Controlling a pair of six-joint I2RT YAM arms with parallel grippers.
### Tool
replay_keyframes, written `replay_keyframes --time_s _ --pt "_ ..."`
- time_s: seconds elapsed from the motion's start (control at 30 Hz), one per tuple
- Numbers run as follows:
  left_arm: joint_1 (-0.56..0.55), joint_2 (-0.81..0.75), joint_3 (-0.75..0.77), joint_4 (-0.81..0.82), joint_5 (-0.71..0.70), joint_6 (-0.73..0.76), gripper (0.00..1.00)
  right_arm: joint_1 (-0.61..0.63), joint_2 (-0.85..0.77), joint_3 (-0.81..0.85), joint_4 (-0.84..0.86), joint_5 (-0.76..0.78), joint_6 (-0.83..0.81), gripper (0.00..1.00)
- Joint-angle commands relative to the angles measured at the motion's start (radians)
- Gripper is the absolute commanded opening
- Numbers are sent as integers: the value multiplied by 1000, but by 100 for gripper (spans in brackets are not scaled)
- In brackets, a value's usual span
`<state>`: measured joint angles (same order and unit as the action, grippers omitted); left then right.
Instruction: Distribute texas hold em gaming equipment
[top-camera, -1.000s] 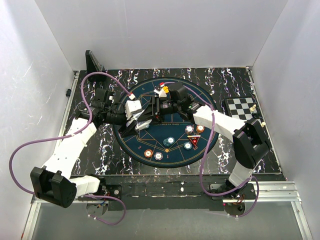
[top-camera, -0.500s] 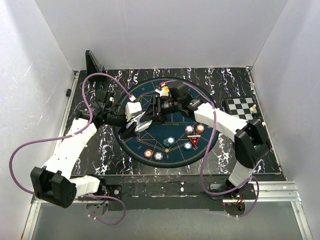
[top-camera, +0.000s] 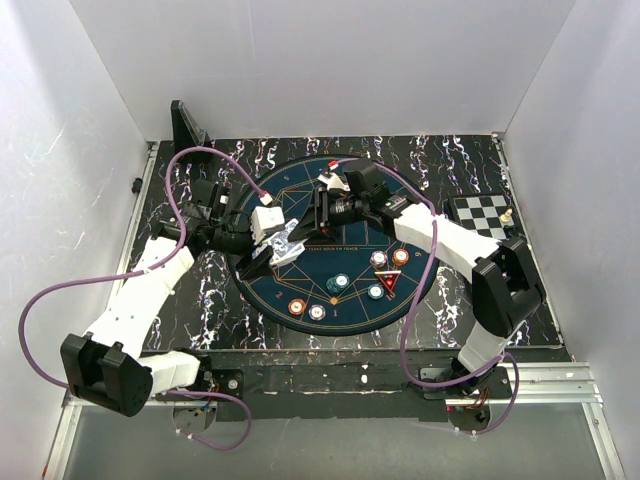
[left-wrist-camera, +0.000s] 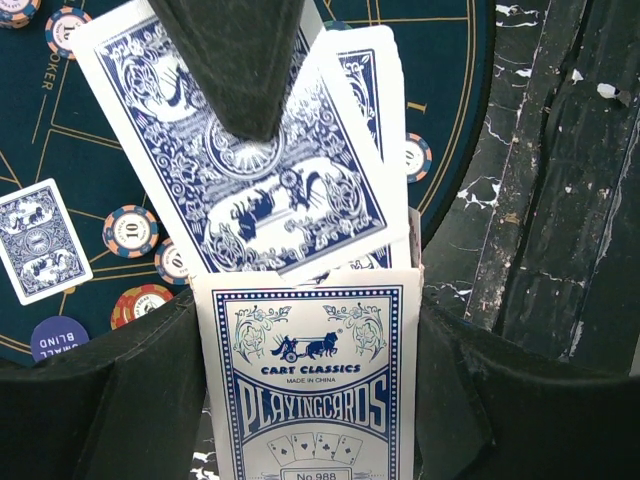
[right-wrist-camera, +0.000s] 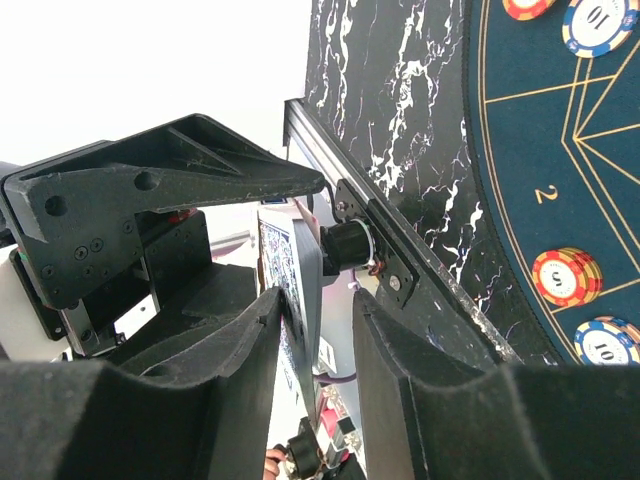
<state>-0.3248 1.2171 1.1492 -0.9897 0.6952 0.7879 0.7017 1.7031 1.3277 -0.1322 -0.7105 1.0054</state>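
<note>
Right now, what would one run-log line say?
left gripper: shut on card box | right gripper: open around protruding card | chips: on mat

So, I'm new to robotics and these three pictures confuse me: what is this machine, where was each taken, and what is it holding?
Two robot arms stand at a table's near edge. One picture looks down from above; the others come from a camera on each wrist. The round poker mat carries chips, a red triangular marker and a loose card; a chessboard sits at the right. The left end effector grips a card box with cards fanned out. The right end effector, fingers open, straddles the top card.
</note>
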Motion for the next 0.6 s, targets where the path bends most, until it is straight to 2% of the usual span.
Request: replay_keyframes --time_s 0.0,0.3,0.57 --pt "-7 -44 0 40 44 -19 18 -21 -57 -16 -4 -4 -16 41" --pt "-7 -60 -22 40 40 -16 15 -51 -88 -16 -29 6 -31 33" --pt "-7 -68 -31 43 36 -22 14 -85 -103 -4 -63 13 -51 19"
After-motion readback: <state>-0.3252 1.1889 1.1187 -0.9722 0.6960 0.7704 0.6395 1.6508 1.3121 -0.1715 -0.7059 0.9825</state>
